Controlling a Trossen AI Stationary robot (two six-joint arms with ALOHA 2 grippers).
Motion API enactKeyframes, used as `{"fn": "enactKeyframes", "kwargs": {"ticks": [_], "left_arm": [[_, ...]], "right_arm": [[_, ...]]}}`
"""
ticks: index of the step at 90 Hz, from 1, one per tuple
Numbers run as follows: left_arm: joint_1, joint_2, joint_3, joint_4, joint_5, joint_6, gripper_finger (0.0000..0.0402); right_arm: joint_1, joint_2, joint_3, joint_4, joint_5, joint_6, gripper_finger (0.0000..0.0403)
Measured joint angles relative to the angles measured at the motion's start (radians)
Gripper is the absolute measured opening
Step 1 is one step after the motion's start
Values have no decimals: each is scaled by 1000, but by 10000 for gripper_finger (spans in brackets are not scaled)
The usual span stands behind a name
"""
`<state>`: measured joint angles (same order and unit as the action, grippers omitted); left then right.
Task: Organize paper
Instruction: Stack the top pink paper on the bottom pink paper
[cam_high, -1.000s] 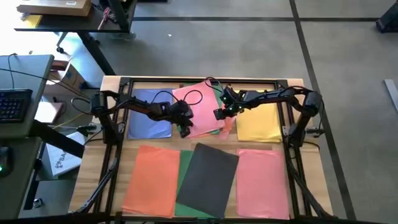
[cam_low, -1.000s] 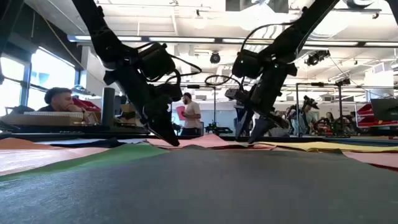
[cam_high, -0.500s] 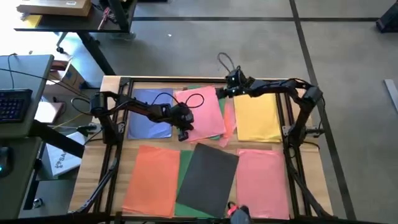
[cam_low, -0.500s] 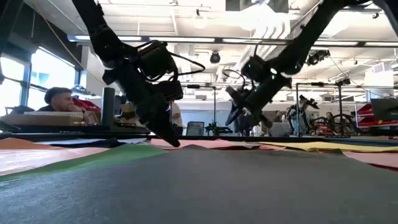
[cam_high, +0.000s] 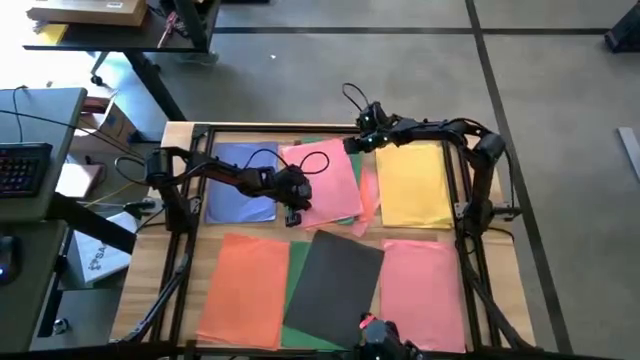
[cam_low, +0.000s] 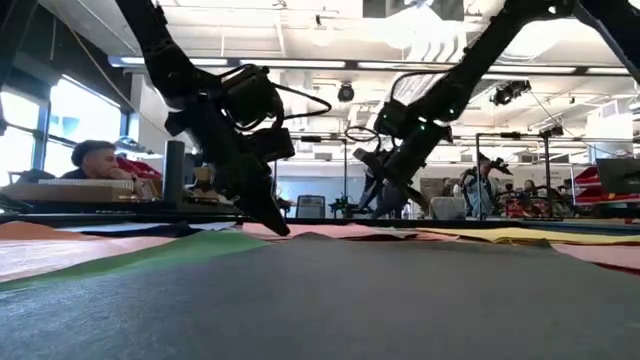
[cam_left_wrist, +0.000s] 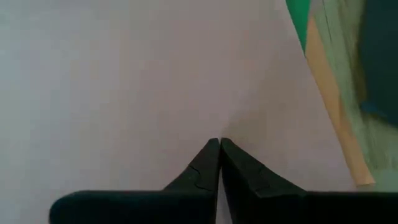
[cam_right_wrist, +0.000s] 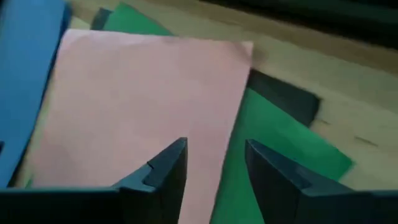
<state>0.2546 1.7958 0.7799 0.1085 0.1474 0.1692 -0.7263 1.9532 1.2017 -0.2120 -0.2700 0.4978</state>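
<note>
A pink sheet (cam_high: 325, 180) lies at the middle of the far row, on top of a green sheet (cam_right_wrist: 273, 155), between a blue sheet (cam_high: 240, 185) and a yellow sheet (cam_high: 413, 185). My left gripper (cam_left_wrist: 219, 143) is shut, with its tips down on the pink sheet near the sheet's near left corner. My right gripper (cam_right_wrist: 214, 149) hangs open above the pink sheet's far right corner (cam_high: 345, 143), clear of the paper. Orange (cam_high: 245, 290), dark grey (cam_high: 335, 285) and pink (cam_high: 422, 290) sheets lie flat in the near row. My left gripper presses its shut fingertips (cam_left_wrist: 211, 152) down on the pink sheet's top face (cam_left_wrist: 186, 93), near the sheet's near left corner. The fingers come slanting down from the table's left side. The sheet lies flat on the sheets below it.
An orange strip (cam_high: 367, 195) sticks out from under the pink sheet's right edge. A green sheet (cam_high: 298, 265) shows between the near orange and dark grey sheets. The black frame rails (cam_high: 195, 175) run along the table's sides. People stand in the room beyond the table.
My right gripper has risen off the paper by the pink sheet's right edge and gone toward the table's far edge, stopping above the sheet's far right corner. The pink sheet has turned a little and lies squarer to the table.
</note>
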Motion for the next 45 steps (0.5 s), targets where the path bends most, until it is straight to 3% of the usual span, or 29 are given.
{"fn": "enactKeyframes", "kwargs": {"ticks": [24,45], "left_arm": [[0,0,0,13,-7,1,0],[0,0,0,14,-8,18,0]], "right_arm": [[-4,96,96,-98,-90,-13,142],[9,107,135,-170,-88,-10,142]]}}
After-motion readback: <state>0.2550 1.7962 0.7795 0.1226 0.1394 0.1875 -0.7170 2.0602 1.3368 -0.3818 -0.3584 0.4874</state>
